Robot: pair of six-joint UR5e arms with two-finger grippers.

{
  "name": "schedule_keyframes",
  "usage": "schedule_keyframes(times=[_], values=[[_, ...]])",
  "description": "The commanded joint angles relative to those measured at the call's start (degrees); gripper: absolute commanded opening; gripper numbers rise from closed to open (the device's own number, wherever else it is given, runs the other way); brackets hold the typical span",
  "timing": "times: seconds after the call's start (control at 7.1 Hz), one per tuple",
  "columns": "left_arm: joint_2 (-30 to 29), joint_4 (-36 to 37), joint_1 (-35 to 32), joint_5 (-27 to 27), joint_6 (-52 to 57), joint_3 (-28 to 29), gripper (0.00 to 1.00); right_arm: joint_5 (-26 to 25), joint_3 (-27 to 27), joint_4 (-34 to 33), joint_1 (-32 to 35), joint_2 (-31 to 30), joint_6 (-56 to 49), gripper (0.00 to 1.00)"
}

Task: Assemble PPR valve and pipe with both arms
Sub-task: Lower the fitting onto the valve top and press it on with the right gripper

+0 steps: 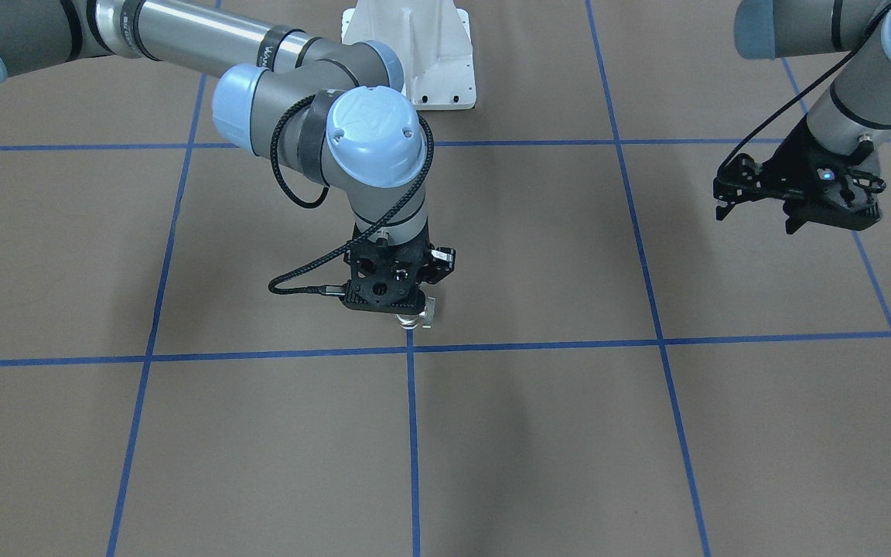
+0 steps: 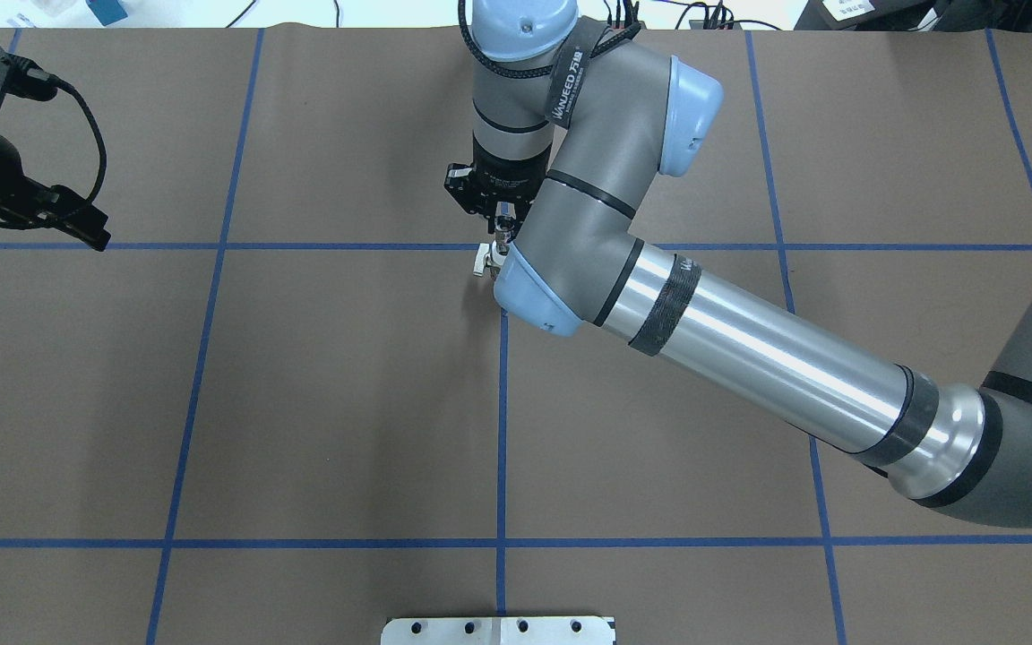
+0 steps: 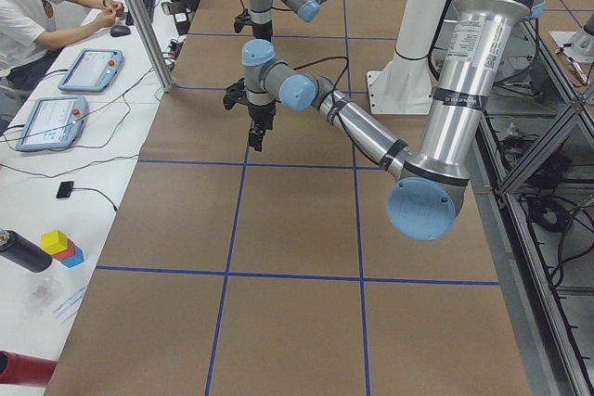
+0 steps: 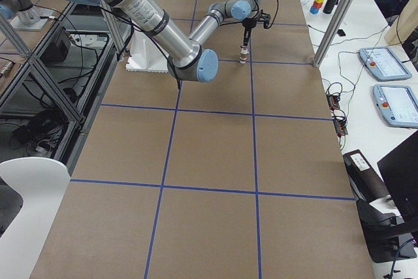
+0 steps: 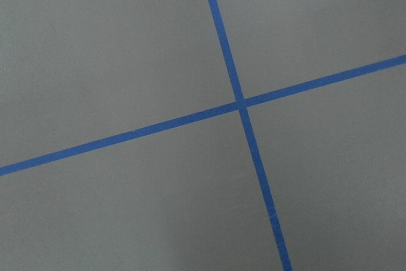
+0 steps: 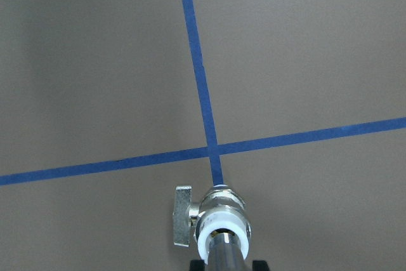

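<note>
Brown-papered bench (image 1: 569, 425), blue tape crossing (image 6: 211, 150): with right end effector (image 6: 227, 264) clamped on pipe (image 6: 223, 249) atop upright PPR valve (image 6: 219, 211), treat both as probably light, rigid, slick; grip valve's metal band (image 6: 222, 200), never lever (image 6: 183, 215), using left end effector (image 1: 755, 216), spread apart.

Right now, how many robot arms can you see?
2. The right arm reaches to the table's middle, jaws down over the valve. The left arm hangs off to its own side, jaws empty. None seems hidden.
</note>
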Motion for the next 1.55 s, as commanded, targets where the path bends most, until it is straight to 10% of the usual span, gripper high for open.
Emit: schedule_keyframes(times=[0.0,1.41], values=[[0.00,-0.08,0.09,0.00,0.00,0.07,0.99,-0.07,-0.33,0.00,0.00,0.07,-0.06,0.00],[-0.17,0.00,0.18,0.00,-1.14,-0.01,0.99,-0.33,-0.77,0.00,-0.17,0.25,0.02,0.00]])
